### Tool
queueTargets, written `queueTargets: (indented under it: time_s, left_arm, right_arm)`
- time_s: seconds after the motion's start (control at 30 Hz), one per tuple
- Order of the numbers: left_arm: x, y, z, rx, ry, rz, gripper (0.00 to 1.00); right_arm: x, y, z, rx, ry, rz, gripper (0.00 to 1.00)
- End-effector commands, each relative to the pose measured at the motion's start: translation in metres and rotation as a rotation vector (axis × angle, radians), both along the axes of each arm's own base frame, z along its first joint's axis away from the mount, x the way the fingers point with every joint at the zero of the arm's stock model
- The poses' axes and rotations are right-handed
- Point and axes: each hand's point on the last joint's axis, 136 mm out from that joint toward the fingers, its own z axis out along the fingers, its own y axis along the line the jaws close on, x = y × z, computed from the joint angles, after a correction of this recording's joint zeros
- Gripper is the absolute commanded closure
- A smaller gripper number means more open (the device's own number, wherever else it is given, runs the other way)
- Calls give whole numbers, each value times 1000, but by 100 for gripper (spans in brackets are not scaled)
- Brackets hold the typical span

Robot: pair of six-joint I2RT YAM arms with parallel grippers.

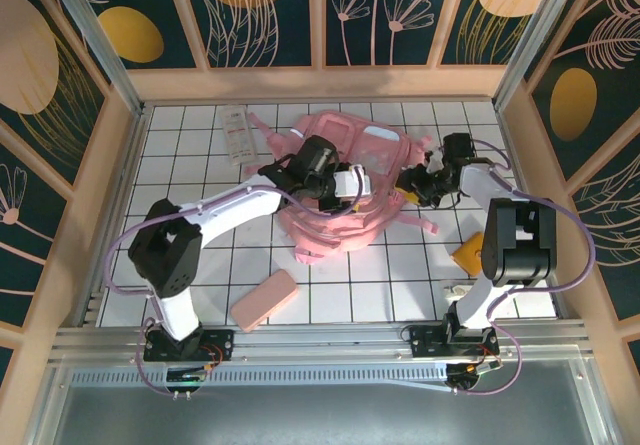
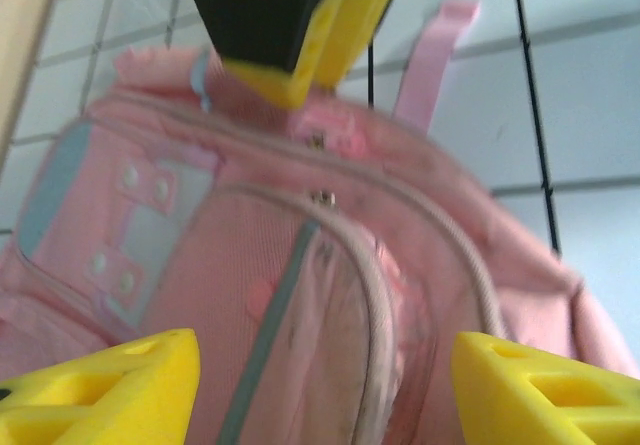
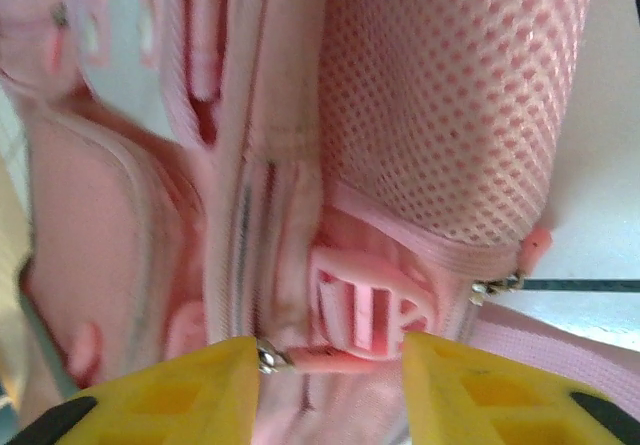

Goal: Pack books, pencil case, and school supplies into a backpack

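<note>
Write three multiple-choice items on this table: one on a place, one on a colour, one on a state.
1. Where is the pencil case relative to the backpack?
A) inside it
B) on the table, toward the near edge
C) on top of it

2. What colour is the small square item right of the backpack?
A) orange
B) green
C) black

3. How is the left pincer?
A) shut on a strap
B) shut on the pencil case
C) open above the backpack

Key:
1 B: the top view shows the pouch lying on bare tiles.
2 A: it shows plainly orange against the white tiles.
3 C: the left wrist view shows its jaws wide apart with nothing gripped.
</note>
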Motion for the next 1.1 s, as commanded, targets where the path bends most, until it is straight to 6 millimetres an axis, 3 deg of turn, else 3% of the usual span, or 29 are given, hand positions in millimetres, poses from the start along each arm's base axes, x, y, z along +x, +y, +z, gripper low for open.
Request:
queueTargets:
  time_s: [0.0, 0.1, 0.2, 0.33, 0.43, 0.5, 0.57, 0.67, 0.73, 0.93, 1.07]
  left_arm:
    - [6, 14, -14, 147, -56, -35, 34]
    - [9, 15, -18, 159, -62, -24, 35]
    - [18, 17, -24, 185, -79, 7, 48]
    - [31, 21, -27, 228, -121, 52, 69]
    - [31, 23, -30, 244, -121, 44, 100]
    - [27, 23, -29, 245, -115, 18, 100]
    - [23, 22, -22, 210, -92, -4, 100]
    - [24, 20, 1, 103, -66, 2, 100]
    - [27, 22, 16, 22, -59, 11, 100]
    - [19, 25, 43, -119, -81, -51, 100]
    - [15, 23, 48, -155, -66, -68, 100]
  right_arm:
    - [-10, -4, -14, -121, -49, 163, 55]
    - [-5, -9, -17, -184, -86, 199, 55]
    - [-4, -2, -14, -204, -150, 258, 56]
    - [-4, 10, 2, -237, -334, 331, 58]
    - [-12, 23, 24, -266, -585, 460, 60]
    - [-27, 38, 36, -302, -773, 622, 58]
    - [-31, 39, 39, -356, -892, 693, 58]
    - [-53, 46, 31, -409, -1032, 941, 57]
    - [-56, 42, 26, -461, -1090, 1016, 56]
    - [-38, 23, 12, -563, -1169, 1000, 56]
    - [-29, 28, 28, -535, -1283, 949, 56]
